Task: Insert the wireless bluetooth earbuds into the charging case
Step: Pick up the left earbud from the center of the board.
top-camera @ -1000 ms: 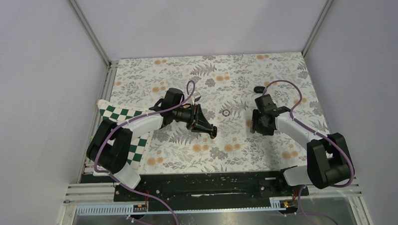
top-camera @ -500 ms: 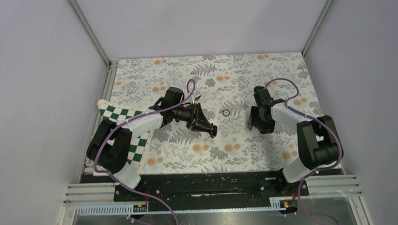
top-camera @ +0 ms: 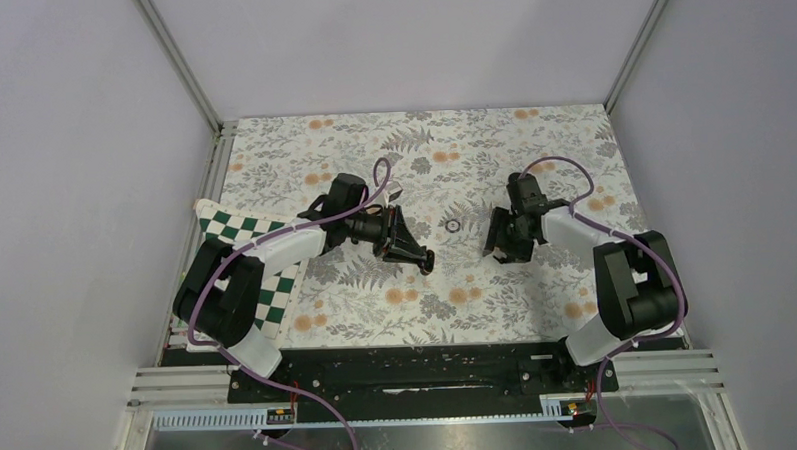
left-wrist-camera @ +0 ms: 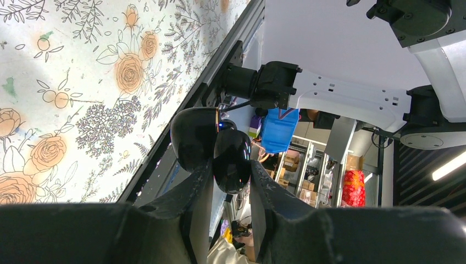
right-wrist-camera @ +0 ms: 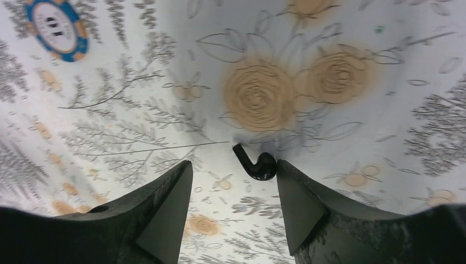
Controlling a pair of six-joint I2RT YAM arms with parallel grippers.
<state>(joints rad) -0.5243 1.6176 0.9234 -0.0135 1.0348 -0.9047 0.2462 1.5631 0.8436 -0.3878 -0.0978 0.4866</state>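
Right tool (right-wrist-camera: 233, 179), jaws apart, astride earbud (right-wrist-camera: 259, 165) on table (right-wrist-camera: 110, 82)

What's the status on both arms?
Left gripper shut on charging case. Right gripper open, straddling one earbud on the table. Nothing blocking it.

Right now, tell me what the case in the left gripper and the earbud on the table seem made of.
Charging case: probably hard plastic, glossy black; it mirrors bright highlights. Earbud: likely the same glossy black plastic; a sheen runs along its stem.
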